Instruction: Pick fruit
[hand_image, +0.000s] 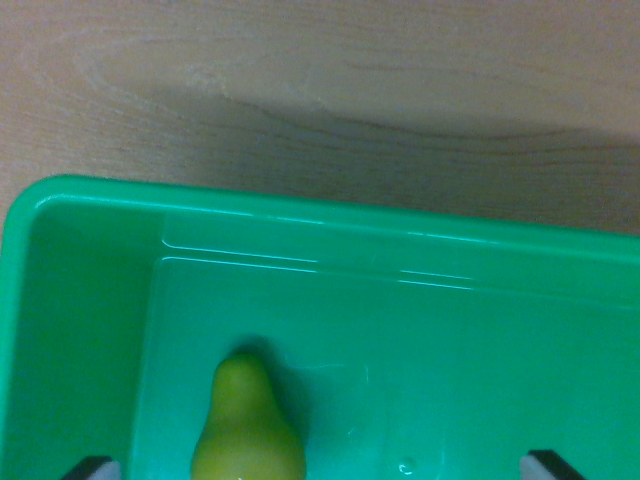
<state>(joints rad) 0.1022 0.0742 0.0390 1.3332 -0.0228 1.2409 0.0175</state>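
A yellow-green pear lies on the floor of a green plastic bin, its narrow end pointing toward the top of the wrist view; its lower part is cut off by the bottom edge. Only the two dark fingertips of my gripper show, one at the bottom left and one at the bottom right. They stand far apart, so the gripper is open. The pear sits between them, closer to the left fingertip and touching neither.
The bin's far wall and left wall rise around the pear. Beyond the bin's rim is a light wooden tabletop with a soft shadow across it.
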